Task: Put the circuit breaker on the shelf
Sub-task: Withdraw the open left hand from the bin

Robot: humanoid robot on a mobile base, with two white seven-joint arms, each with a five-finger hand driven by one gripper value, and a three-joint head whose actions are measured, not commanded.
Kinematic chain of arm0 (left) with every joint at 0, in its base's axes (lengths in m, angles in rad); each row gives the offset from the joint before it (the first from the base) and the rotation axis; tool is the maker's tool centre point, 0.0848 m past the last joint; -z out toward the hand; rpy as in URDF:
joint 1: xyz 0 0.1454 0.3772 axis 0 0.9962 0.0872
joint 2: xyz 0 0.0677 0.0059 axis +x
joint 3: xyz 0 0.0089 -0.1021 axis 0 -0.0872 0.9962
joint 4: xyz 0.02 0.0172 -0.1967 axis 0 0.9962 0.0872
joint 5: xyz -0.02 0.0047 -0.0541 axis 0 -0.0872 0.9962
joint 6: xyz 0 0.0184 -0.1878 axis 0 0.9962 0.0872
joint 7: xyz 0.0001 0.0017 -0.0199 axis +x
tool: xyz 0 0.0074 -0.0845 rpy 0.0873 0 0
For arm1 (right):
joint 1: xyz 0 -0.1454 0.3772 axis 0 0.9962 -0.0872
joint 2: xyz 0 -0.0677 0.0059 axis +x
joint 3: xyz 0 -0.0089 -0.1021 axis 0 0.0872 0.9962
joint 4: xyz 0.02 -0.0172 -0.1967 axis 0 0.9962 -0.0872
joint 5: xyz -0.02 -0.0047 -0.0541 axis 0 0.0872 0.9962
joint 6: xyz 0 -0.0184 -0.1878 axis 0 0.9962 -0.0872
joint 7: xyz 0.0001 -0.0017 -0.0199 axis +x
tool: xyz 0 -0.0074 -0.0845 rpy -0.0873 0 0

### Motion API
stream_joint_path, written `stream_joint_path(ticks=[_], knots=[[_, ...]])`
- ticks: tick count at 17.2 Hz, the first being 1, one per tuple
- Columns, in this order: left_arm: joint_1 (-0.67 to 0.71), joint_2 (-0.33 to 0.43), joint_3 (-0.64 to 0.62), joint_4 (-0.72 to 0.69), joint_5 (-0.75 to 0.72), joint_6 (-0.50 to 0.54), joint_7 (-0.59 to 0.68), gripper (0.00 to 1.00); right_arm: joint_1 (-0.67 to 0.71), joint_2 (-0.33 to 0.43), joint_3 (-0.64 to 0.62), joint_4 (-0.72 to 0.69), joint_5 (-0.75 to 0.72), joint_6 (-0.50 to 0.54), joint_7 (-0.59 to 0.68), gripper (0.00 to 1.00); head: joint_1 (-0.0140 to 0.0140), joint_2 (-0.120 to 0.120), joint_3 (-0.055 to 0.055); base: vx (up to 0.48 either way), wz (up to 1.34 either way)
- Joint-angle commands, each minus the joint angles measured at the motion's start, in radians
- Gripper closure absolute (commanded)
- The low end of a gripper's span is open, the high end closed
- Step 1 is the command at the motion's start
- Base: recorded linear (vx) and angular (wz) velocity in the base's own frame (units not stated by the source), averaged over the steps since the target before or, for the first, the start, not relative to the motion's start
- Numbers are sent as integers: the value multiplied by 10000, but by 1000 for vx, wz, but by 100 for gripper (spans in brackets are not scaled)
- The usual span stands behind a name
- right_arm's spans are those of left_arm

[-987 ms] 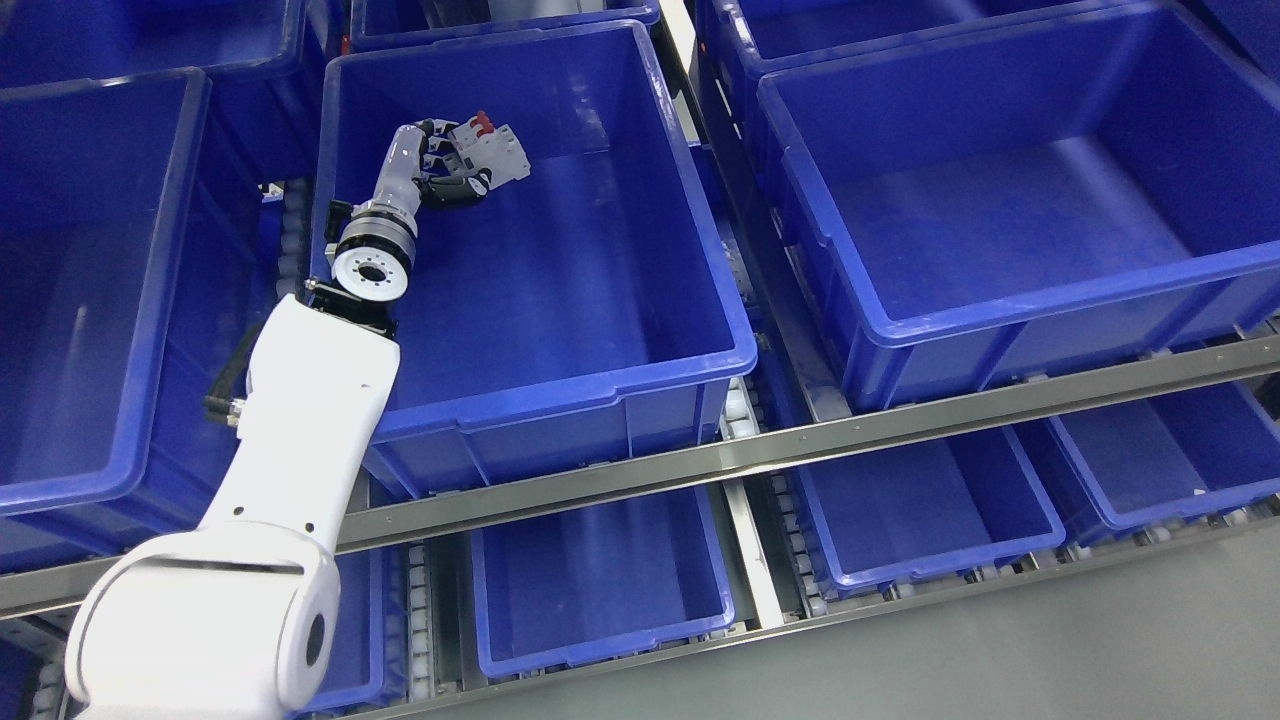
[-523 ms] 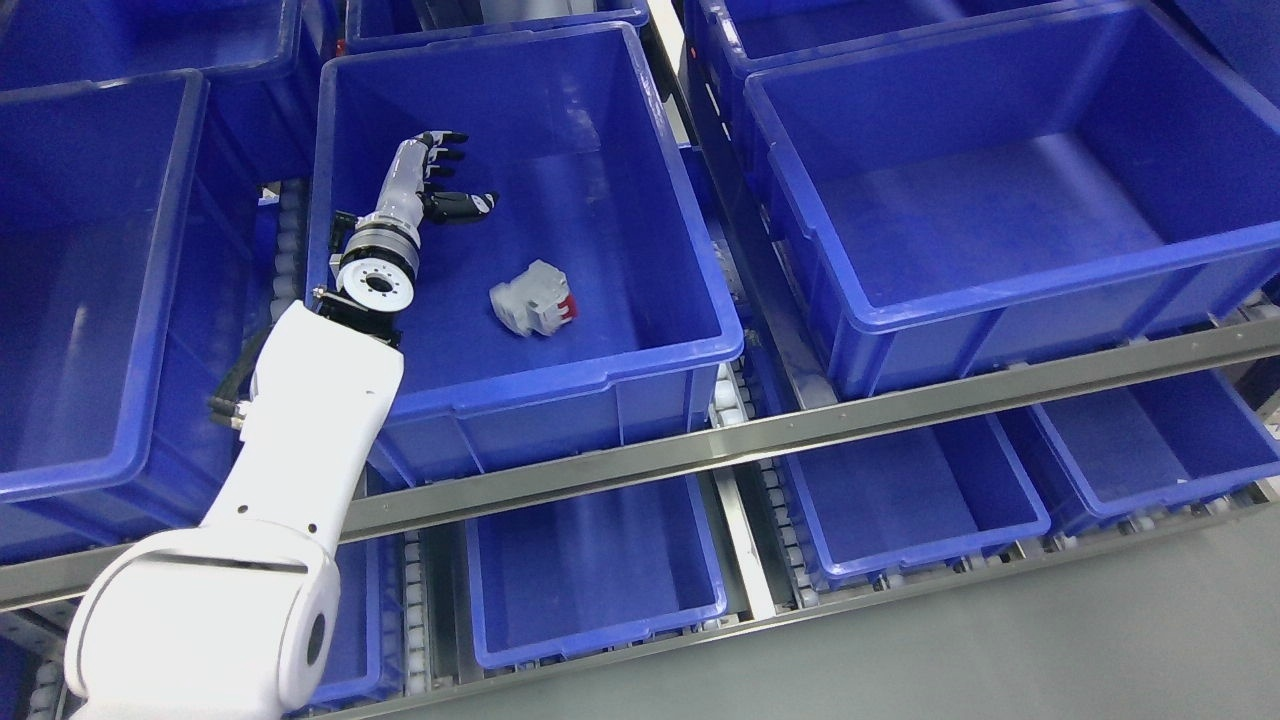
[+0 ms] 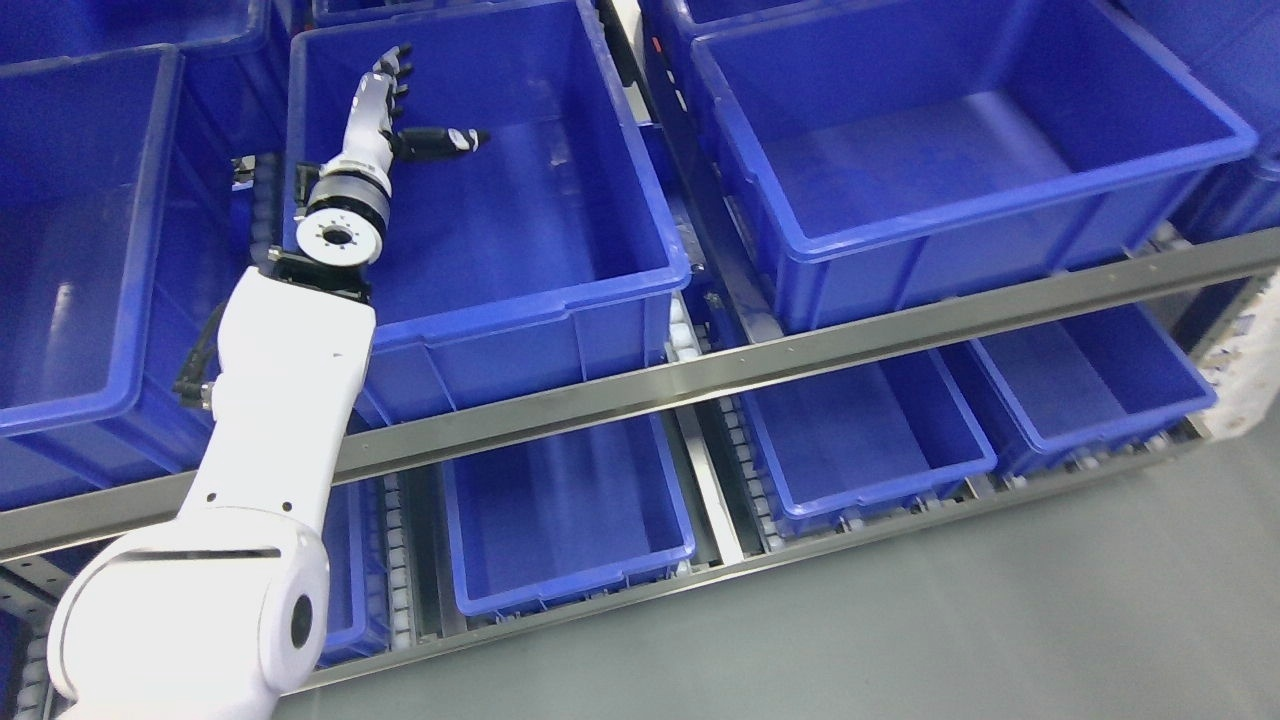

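Blue storage bins [image 3: 950, 230] fill the metal shelf rack [image 3: 700, 375]; over the middle bin's [image 3: 520, 300] far left corner, the left hand [image 3: 385, 100] is spread, holding nothing.

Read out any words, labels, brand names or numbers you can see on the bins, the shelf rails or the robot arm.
None: no readable text shows anywhere in the head view.
Blue bins: plain walls and rims, no labels.
Metal shelf rail: bare, unmarked.
Left arm and left hand: white casing and open fingers, no brand or number visible.
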State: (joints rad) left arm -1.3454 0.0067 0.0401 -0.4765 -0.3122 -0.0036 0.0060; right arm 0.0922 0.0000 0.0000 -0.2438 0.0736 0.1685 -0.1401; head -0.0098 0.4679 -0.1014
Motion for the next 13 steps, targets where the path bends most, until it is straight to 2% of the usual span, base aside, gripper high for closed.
stream_joint_path(ticks=[1, 4, 8, 13], knots=[[1805, 107, 2822, -5794, 1017, 113, -641, 1, -1, -175, 199, -1, 0, -887, 51, 0, 0, 0, 0, -193, -191], [4042, 107, 1596, -8524, 2366, 220, -658, 1, -1, -175, 199, -1, 0, -902, 51, 0, 0, 0, 0, -185, -164], [5812, 107, 1409, -10862, 2370, 114, -612, 1, -1, -175, 199, -1, 0, -887, 51, 0, 0, 0, 0, -121, -61], [6383, 107, 1025, -11281, 2370, -148, -566, 1, -1, -175, 199, -1, 0, -887, 36, 0, 0, 0, 0, -152, 10]])
